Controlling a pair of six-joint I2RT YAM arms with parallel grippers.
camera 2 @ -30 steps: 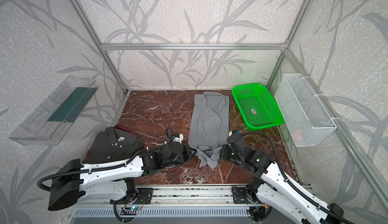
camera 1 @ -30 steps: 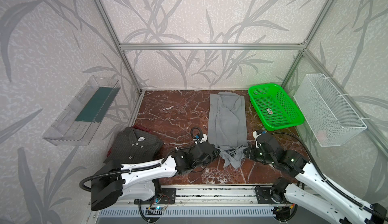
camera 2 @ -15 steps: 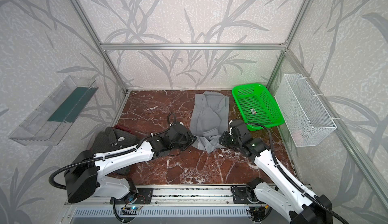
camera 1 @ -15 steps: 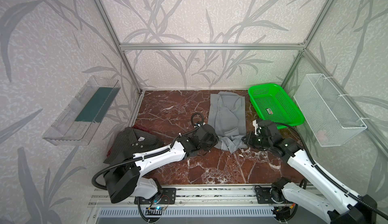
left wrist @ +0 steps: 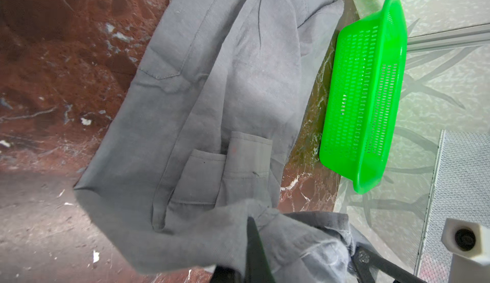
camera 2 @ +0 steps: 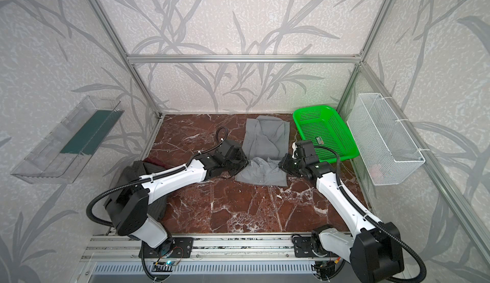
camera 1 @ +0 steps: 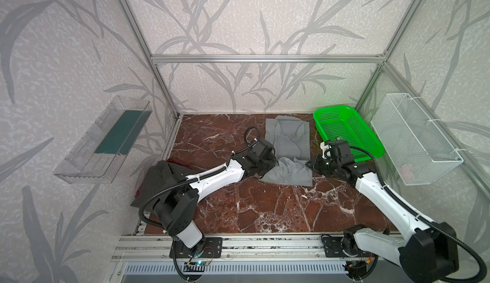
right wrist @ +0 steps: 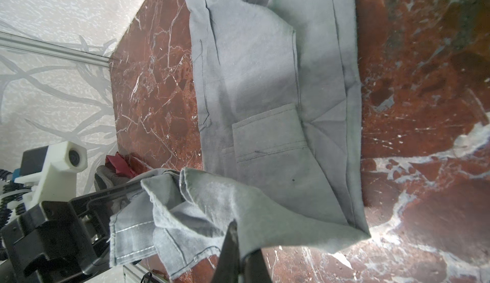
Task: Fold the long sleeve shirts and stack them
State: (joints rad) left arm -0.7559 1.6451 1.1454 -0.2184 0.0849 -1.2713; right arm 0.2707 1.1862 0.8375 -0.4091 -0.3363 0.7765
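Pinstriped shirt (camera 1: 155, 176) is lying folded at far left, under L arm (camera 1: 212, 180); L gripper (camera 1: 275, 163) and R gripper (camera 1: 310, 164) are each clamping a near hem corner of grey shirt (camera 1: 287, 138), holding it raised; its long axis is running front-to-back mid-table, collar end pointing away from robot; basket (camera 1: 371, 146) is sitting just right.
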